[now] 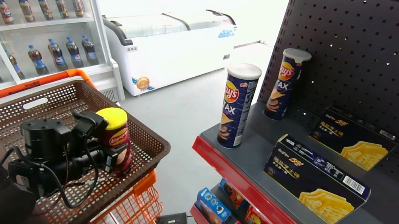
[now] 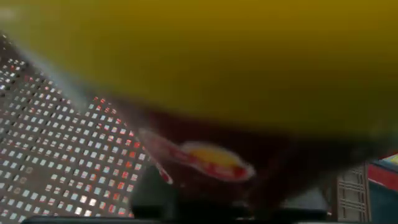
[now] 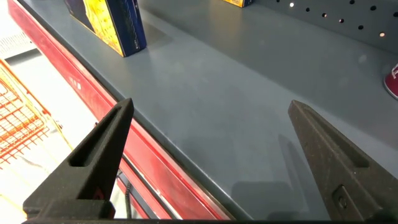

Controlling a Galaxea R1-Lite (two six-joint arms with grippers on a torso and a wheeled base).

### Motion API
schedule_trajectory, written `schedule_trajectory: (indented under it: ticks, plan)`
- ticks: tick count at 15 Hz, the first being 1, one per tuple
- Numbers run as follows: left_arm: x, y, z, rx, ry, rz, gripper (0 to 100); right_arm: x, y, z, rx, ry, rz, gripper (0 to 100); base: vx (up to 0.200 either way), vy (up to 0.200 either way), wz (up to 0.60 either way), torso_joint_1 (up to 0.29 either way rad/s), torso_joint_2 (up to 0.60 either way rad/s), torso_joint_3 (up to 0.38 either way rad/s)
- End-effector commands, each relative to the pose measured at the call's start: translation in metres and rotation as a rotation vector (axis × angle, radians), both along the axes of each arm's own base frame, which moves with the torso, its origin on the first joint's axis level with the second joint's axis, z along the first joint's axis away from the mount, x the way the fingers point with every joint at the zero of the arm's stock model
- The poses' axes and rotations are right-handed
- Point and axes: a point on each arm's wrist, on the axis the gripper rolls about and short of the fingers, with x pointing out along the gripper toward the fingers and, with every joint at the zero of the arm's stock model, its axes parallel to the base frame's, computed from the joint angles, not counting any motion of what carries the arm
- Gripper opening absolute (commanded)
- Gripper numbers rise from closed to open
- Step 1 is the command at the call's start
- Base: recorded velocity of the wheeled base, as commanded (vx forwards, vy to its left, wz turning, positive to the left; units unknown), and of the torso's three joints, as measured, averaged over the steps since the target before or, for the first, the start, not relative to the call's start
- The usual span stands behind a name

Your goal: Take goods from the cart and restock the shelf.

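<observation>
A: Likeliest failure from here?
B: Slipping or tipping of the red can (image 1: 116, 140) on the way out of the brown basket (image 1: 150, 140). Gripped low on a tall, smooth tube, well under the yellow lid; top-heavy by judgement, hence apt to swing. Could also clip the basket's shelf-side rim if carried across too low.
A: And at the shelf (image 1: 252, 145)?
B: Crowded near the front edge: front blue can (image 1: 237, 105) upright at the front corner nearest the cart (image 1: 134, 210), rear blue can (image 1: 286, 84) at the back edge against the pegboard (image 1: 363, 52), flat boxes (image 1: 316, 179) propped further along. Risks toppling the front blue can if set down just beside it.
A: Position of the can relative to the jaws?
B: Between the jaws of the left gripper (image 1: 111, 160), clenched on its lower body. Leans slightly, inside the basket, toward the shelf-side corner. Whether clear of the basket floor, cannot tell.
A: Right gripper (image 3: 210, 104)?
B: Released, spread wide, holding nothing, above the shelf's red front edge.
</observation>
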Motion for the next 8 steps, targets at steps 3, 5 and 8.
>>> schedule_trajectory:
  ticks: [3, 5, 8]
  plan:
    - [-0.005, -0.005, 0.039, 0.000, -0.110, -0.027, 0, 0.000, 0.000, 0.000, 0.000, 0.001, 0.001, 100, 0.000, 0.000, 0.00, 0.000, 0.00, 0.000]
    - [-0.013, -0.007, 0.063, -0.003, -0.132, -0.036, 0, 0.000, 0.000, 0.000, 0.000, -0.001, 0.001, 100, 0.000, 0.000, 0.00, 0.000, 0.00, 0.000]
    - [-0.041, -0.016, 0.105, -0.025, -0.134, -0.145, 0, 0.000, 0.000, 0.000, 0.000, -0.001, 0.001, 100, 0.000, 0.000, 0.00, 0.000, 0.00, 0.000]
